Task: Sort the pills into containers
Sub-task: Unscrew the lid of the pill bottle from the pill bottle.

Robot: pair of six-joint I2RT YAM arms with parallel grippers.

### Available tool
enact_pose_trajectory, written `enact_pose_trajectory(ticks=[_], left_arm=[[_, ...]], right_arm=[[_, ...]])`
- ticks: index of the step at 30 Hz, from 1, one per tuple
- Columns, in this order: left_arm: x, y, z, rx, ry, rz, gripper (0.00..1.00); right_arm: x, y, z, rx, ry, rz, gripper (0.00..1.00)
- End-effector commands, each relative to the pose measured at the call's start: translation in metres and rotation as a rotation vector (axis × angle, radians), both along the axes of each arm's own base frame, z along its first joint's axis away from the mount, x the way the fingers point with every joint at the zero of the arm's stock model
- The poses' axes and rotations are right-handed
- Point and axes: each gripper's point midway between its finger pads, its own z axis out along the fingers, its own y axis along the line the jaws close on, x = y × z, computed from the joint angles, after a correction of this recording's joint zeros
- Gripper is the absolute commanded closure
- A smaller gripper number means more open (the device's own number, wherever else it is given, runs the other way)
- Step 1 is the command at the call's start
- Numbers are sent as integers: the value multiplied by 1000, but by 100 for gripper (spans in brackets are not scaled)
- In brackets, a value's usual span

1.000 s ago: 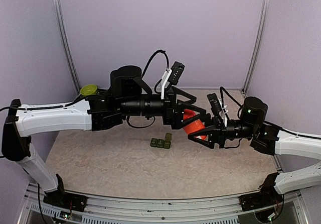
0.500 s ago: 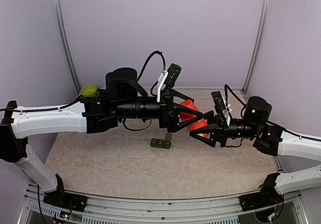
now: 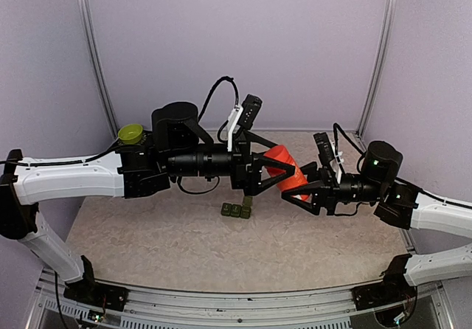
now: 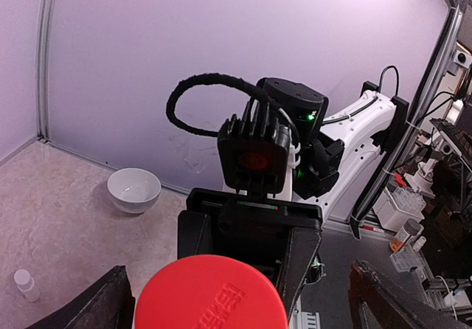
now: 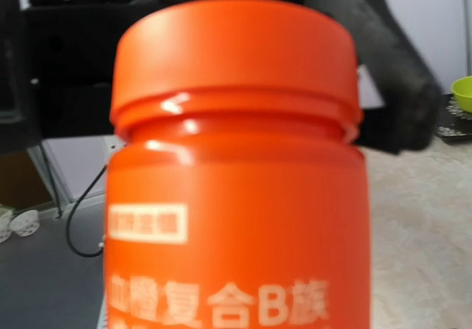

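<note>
Top external: your left jaws, spread wide, now straddle the cap [image 4: 210,299] of the bottle [image 3: 282,163]; right jaws pinch its raised body. Uncapping looks next; containers [image 3: 237,209] wait below.

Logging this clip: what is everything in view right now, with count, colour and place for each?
orange bottle: one, orange with a red cap, held tilted in the air above the table between the two arms
pill organiser strip: one, dark green, on the table under the bottle
lime bowl: one, lime green, far left of the table
white bowl: one, white, on the table by the back wall, seen from the left wrist
small white bottle: one, white, standing on the table
table: one, beige speckled
left gripper: one, black, open, fingers on either side of the cap without touching it
right gripper: one, black, shut on the orange bottle's body
</note>
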Motion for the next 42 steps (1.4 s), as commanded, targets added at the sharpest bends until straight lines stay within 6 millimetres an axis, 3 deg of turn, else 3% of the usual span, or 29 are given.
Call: enact_pose_trajectory(ticks=[1,6,12,25,42], left_arm=[[7,8,10,-27,-4,34,1],[12,15,14,-26,-9,64,1],[2,19,22,-37,-27,16,1],[-5,14,5,4,-3,-37,2],[-5,12,-3,23,0,-45,20]], right_arm=[[-11,-2,16,49,-35,60,99],[-14,-3,16,45,-38,70,99],[-13,-2,12,35,-30,71,99],[-14,-3,14,37,-42,73,100],[-13,-3,14,36,-52,70,100]])
